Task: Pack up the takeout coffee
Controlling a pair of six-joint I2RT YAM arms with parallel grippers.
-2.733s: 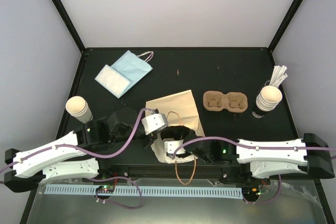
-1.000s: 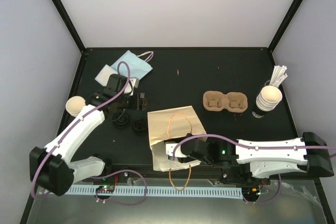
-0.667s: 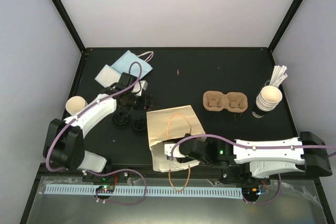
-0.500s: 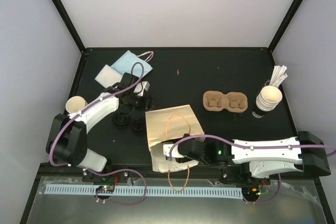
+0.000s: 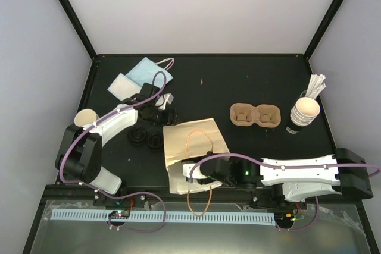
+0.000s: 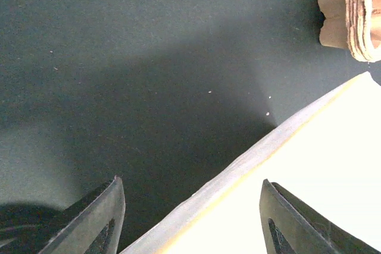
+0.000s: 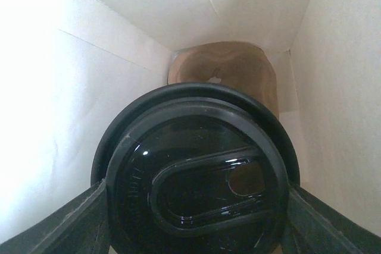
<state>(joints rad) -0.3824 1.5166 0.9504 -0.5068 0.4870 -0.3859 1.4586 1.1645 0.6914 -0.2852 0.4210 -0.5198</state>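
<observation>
The takeout coffee (image 7: 196, 171) is a cup under a glossy black lid, lying inside the tan paper bag (image 5: 199, 132). My right gripper (image 7: 196, 193) is shut on it, one finger against each side of the lid. From above, the right gripper (image 5: 200, 173) sits in the bag's near mouth and the cup is hidden. My left gripper (image 5: 165, 113) hovers open at the bag's far-left corner. In the left wrist view the bag's pale edge (image 6: 250, 159) runs between the left gripper's (image 6: 190, 181) spread fingers, untouched.
Two loose black lids (image 5: 138, 137) (image 5: 156, 141) lie left of the bag. A stack of cream cups (image 5: 85, 118) stands at the far left. Blue and white packets (image 5: 140, 78) are at the back left, the brown carrier (image 5: 256, 115) right of centre, stacked cups with sticks (image 5: 305, 111) far right.
My left arm swung from the left side over to the bag's far-left corner and its jaws opened. The right gripper stayed on the lidded cup in the bag, which shifted slightly left.
</observation>
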